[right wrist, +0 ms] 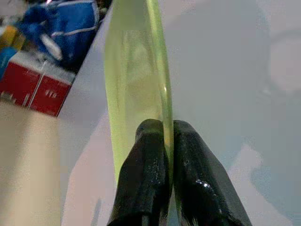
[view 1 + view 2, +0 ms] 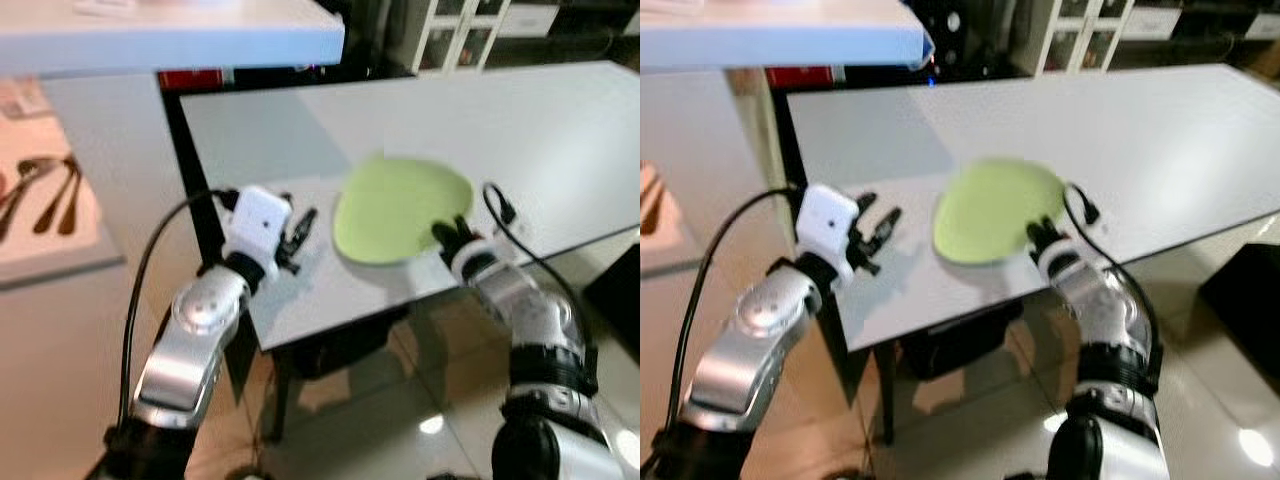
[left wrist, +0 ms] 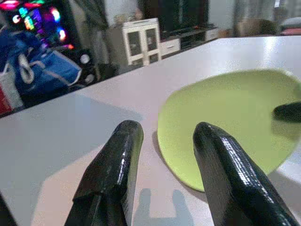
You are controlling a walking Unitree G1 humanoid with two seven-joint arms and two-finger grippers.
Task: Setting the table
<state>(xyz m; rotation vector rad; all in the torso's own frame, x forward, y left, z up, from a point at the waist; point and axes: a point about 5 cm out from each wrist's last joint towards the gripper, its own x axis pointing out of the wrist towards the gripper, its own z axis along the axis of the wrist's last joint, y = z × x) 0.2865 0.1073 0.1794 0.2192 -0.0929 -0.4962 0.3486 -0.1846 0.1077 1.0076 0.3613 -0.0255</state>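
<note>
Plate-placing step: right gripper (image 2: 452, 232) has its jaws pinched on the near rim of the green plate (image 2: 400, 208), mid-frame on the white tabletop (image 2: 560, 140); left gripper (image 2: 298, 232) idles agape beside it; next, probably release and back off.

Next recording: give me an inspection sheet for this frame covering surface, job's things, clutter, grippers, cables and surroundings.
Surface: white table, robot at its near corner.
Job's things: green plate near the table's front edge, gripped at its rim.
Clutter: nothing seen on the table.
Grippers: right gripper shut on the plate's edge; left gripper open, beside the plate, over the table.
Cables: black cable along the left arm; another loops at the right wrist.
Surroundings: spoons on a counter to the robot's left; white cabinet, blue bag, red boxes beyond.
</note>
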